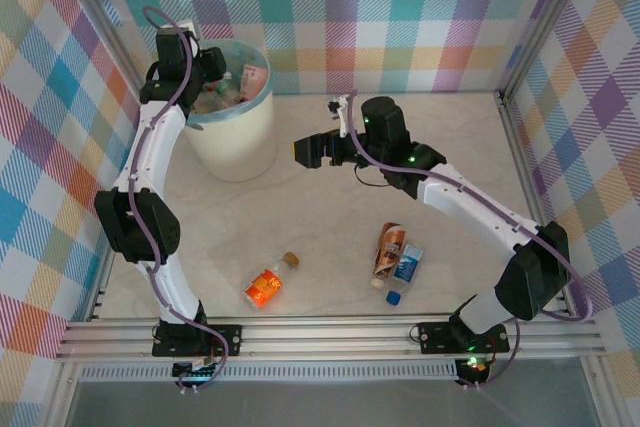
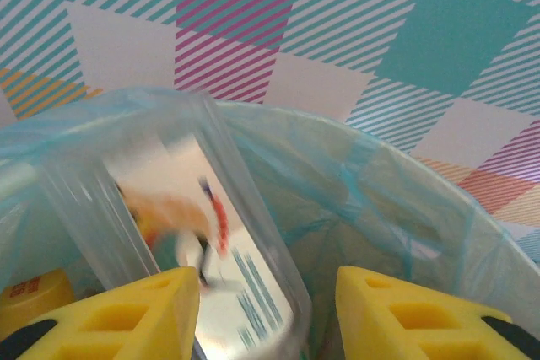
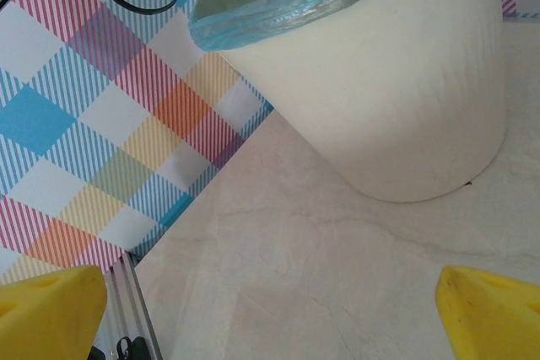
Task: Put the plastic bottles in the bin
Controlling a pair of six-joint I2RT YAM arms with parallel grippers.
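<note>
Top external view: pale marbled table [image 1: 300, 217], enclosed by pastel plaid walls [image 1: 400, 7], with a metal rail [image 1: 330, 332] along the near edge. Bin [image 1: 235, 142] stands far left, with bottles visible inside. Three more lie on the near table: orange bottle [image 1: 265, 287] left of centre; brown-labelled bottle [image 1: 389, 245] and blue-labelled bottle [image 1: 407, 265] touching, right of centre. Left arm rises along the left wall, left claw [image 1: 212, 67] over the bin's mouth. Left wrist view: jaws part-way apart, a blurred clear bottle [image 2: 211, 217] between them, against one finger and clear of the other, not clamped, within the teal liner [image 2: 380, 208]. Right arm bends across mid-table; right claw [image 1: 303, 152] faces the bin, spread wide, holding nothing.
</note>
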